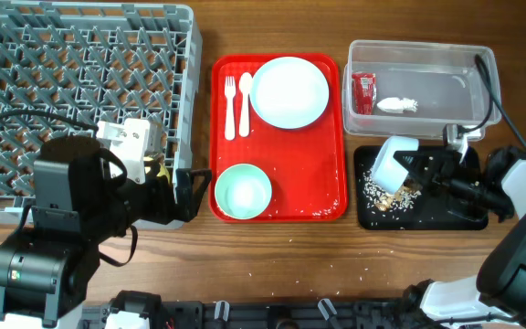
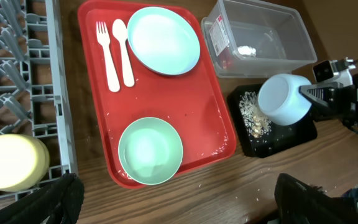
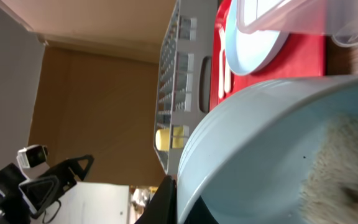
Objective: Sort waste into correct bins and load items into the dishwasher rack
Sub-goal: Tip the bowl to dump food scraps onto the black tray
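Overhead: light-blue bowl [image 1: 393,163] tipped on its side over the black tray's [image 1: 446,217] left end, rim pinched by the right gripper [image 1: 420,170] reaching in from that tray's right; food scraps [image 1: 383,196] strewn beneath. Left gripper [image 1: 194,192] far left of the black tray, jaws spread, empty.

Left wrist: bowl's base turned toward the tray's left, mouth toward the right gripper.

Right wrist: food scraps clinging inside the bowl; likely needs a steeper tip down onto the black tray.

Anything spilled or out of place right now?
Yes: crumbs lie along the red tray's front edge and on the table before it, outside the black tray. The blue bowl tilts over that tray.
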